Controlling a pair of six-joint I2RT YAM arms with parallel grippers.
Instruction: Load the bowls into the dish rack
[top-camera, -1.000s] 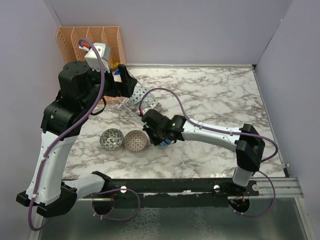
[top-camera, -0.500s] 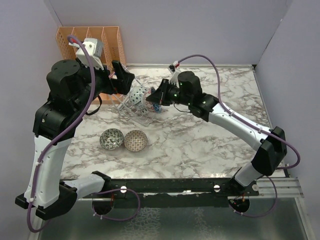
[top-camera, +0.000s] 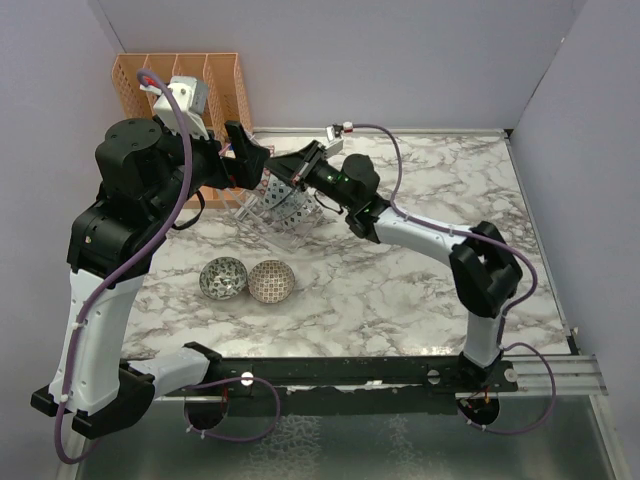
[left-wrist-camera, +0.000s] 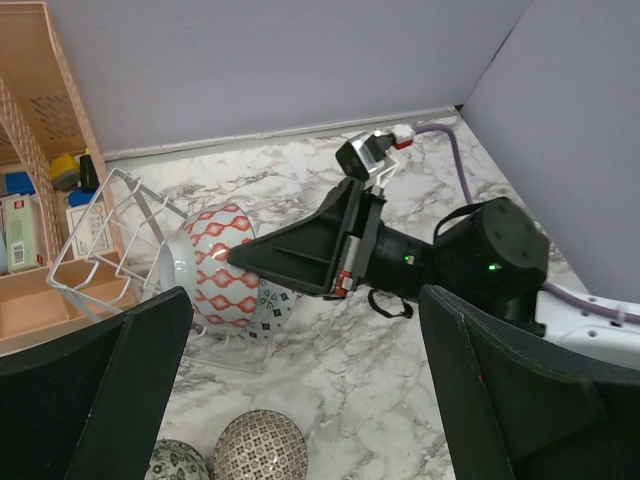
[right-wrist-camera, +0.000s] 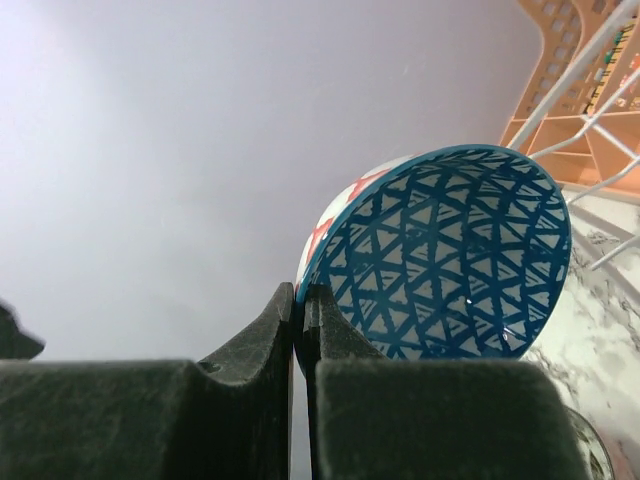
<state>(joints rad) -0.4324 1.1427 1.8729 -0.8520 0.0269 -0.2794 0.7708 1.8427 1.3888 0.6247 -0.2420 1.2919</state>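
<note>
My right gripper (right-wrist-camera: 300, 310) is shut on the rim of a blue bowl (right-wrist-camera: 450, 255) and holds it on edge at the dish rack (top-camera: 262, 208). The blue bowl's outside is red-pink, with a pale patterned bowl underside (left-wrist-camera: 262, 300) against it. In the top view the right gripper (top-camera: 290, 172) is over the rack. My left gripper (left-wrist-camera: 300, 400) is wide open and empty, hovering above the rack's left end (top-camera: 245, 158). A grey-black bowl (top-camera: 223, 278) and a beige-brown bowl (top-camera: 271, 282) sit on the table near the front left.
The orange perforated organiser (top-camera: 185, 85) stands in the back left corner, just behind the rack, with small items in it. Purple walls close in the table on the left, back and right. The two arms are close together over the rack.
My right arm has lifted the blue bowl from the table's middle and carried it back-left to the rack. My left gripper shifted slightly and stays open above the rack.
</note>
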